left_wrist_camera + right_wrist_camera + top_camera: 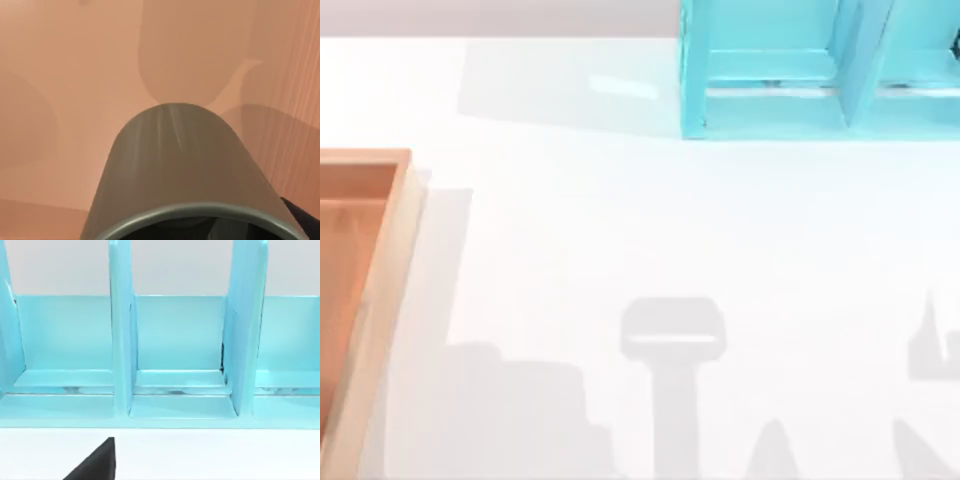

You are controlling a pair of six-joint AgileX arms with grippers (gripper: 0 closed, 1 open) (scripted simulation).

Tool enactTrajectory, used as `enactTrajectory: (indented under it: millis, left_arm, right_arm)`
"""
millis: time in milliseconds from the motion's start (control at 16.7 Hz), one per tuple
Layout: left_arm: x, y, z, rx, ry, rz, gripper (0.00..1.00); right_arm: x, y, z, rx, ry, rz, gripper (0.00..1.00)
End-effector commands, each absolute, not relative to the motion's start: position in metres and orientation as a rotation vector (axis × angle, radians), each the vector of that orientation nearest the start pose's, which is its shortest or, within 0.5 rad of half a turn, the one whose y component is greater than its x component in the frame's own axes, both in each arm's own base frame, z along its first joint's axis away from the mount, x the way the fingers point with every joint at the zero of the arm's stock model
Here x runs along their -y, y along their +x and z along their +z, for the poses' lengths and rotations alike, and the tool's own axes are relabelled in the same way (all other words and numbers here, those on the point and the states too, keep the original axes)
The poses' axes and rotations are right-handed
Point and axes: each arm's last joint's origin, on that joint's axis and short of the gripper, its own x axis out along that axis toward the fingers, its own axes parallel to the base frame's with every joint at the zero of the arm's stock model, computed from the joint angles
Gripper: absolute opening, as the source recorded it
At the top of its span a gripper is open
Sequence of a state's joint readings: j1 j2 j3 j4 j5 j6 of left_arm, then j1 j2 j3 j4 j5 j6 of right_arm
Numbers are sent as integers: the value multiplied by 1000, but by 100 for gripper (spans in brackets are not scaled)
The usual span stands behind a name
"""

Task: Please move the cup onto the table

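The small olive-green tapered cup (175, 170) fills the lower middle of the left wrist view, very close to the lens, over the orange-brown wooden floor of the shallow tray (360, 260) that sits at the left edge of the top view. Its rim curves along the bottom of that frame and its narrower base points away toward the tray floor, so its long axis runs roughly along the camera's line of sight. Whether it stands upright or hangs tilted cannot be told. A dark sliver at the lower right of that frame may belong to the left arm's jaws, but whether they are apart or clamped on the cup cannot be told. The right arm faces the light-blue shelf unit (175, 355), with one black fingertip (97, 462) at the lower left of its view; its jaw state cannot be told either. The likely risks: a loose hold letting the slick tapered cup slip, or its base clipping the tray's pale rim on the way to the glossy white worktop (650, 230).
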State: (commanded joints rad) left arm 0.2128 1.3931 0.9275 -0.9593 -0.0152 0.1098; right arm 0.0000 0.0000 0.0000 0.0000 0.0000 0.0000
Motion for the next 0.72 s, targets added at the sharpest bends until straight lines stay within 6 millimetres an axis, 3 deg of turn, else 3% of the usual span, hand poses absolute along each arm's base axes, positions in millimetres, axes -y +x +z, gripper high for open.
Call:
enactTrajectory:
  millis: [360,480,720]
  left_arm:
    - [16,217,243,-1533,-3,11,0]
    - [27,209,248,-1564,16,-10,0]
    - [29,208,249,-1571,21,-14,0]
  right_arm:
    - [1,106,160,0,0,0,100]
    - [1,106,160,0,0,0,100]
    - [1,106,160,0,0,0,100]
